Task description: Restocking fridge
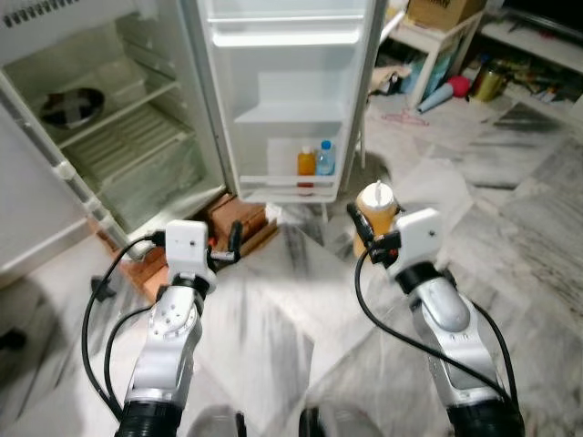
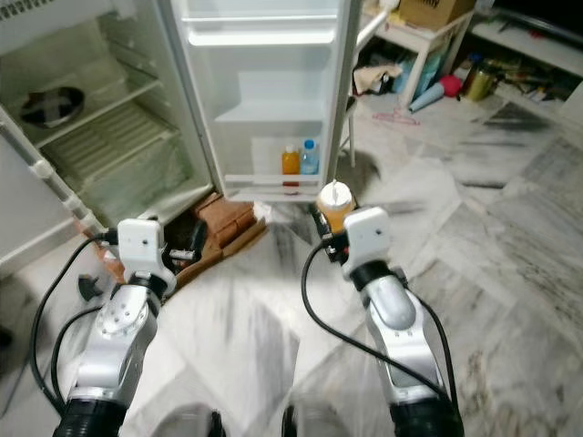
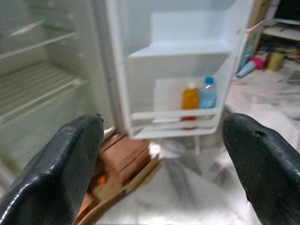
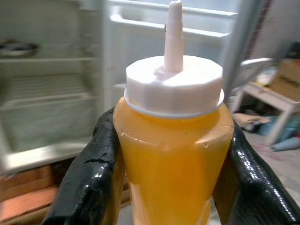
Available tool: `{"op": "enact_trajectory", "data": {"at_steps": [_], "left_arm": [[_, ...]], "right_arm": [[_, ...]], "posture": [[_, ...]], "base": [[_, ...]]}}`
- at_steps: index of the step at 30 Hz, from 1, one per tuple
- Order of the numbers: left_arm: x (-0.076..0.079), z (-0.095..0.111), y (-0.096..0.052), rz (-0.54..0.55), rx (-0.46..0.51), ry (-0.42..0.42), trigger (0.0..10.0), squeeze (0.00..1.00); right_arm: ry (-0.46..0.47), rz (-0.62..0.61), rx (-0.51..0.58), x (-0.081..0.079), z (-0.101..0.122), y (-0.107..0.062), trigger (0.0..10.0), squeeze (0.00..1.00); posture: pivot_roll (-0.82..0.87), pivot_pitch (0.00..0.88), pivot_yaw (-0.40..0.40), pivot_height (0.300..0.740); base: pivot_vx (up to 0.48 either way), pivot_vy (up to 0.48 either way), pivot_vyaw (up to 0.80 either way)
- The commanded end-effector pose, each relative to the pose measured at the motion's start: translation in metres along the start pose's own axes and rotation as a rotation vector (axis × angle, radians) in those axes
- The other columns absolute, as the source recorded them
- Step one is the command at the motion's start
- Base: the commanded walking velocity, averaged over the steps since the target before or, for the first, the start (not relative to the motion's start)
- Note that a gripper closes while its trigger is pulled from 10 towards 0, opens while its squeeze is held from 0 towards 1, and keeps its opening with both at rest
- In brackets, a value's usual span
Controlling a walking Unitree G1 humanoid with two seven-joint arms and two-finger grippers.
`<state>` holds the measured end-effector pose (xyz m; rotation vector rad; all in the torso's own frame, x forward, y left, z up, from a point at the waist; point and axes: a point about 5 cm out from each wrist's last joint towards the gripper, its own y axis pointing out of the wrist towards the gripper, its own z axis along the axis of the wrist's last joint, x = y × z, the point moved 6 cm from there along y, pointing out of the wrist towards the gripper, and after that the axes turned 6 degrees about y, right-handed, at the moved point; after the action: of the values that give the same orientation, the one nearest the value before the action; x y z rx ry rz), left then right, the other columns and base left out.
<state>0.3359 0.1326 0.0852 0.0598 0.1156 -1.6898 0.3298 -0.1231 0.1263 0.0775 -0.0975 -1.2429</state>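
I am looking down from the head camera at an open fridge (image 1: 109, 127) standing on a pale marble floor (image 1: 510, 228), and I place everything else by that fridge. Its main cavity has wire shelves, and a dark round bowl (image 1: 71, 106) sits on the upper one. The fridge door (image 1: 291, 91) is swung wide open on the right of the cavity, and its lowest door rack holds an orange bottle (image 1: 306, 162) with a blue-capped clear bottle (image 1: 325, 158) touching beside it. At the foot of the fridge, beneath the gap between cavity and door, lie some reddish-brown bricks or wooden blocks (image 1: 239, 221). Beyond the door, a low white desk (image 1: 437, 41) carries a cardboard box (image 1: 444, 11), with clutter on the floor around it. My right end effector (image 4: 173, 154) is held in front of the open door, its two black fingers clamped on either side of a yellow squeeze bottle (image 4: 173, 140) with a white nozzle cap, held upright. My left end effector (image 3: 164, 159) hovers in front of the fridge's lower edge, fingers spread apart and gripping nothing.
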Motion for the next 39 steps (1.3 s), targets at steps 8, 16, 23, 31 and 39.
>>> {"op": "enact_trajectory", "data": {"at_steps": [8, 16, 23, 31, 39], "left_arm": [[-0.010, -0.002, 0.000, 0.030, -0.018, 0.010, 10.0, 0.00], [-0.010, -0.002, 0.001, 0.034, -0.023, 0.008, 10.0, 0.00], [-0.009, 0.003, 0.003, 0.030, -0.003, 0.024, 10.0, 0.00], [-0.018, -0.010, -0.011, 0.043, -0.034, 0.055, 10.0, 0.00], [-0.027, -0.021, -0.014, 0.070, -0.077, 0.092, 10.0, 0.00]], "right_arm": [[-0.003, 0.022, 0.014, -0.008, 0.003, 0.003, 10.0, 0.00], [-0.008, 0.023, 0.007, -0.008, 0.000, 0.003, 10.0, 0.00], [-0.016, 0.020, 0.007, -0.007, 0.000, 0.003, 10.0, 0.00], [-0.071, -0.082, -0.027, 0.018, -0.015, -0.010, 10.0, 0.00], [-0.099, -0.084, -0.037, 0.013, -0.022, -0.007, 10.0, 0.00]], "posture": [[-0.01, 0.114, -0.015, 0.740], [-0.01, 0.115, -0.015, 0.740], [-0.01, 0.113, -0.015, 0.740], [0.01, 0.090, -0.022, 0.740], [0.02, 0.092, -0.015, 0.740]], "base": [[0.398, 0.180, 0.00], [0.323, 0.355, 0.00], [0.306, 0.369, 0.00], [0.356, 0.318, 0.00], [0.378, 0.296, 0.00]]}}
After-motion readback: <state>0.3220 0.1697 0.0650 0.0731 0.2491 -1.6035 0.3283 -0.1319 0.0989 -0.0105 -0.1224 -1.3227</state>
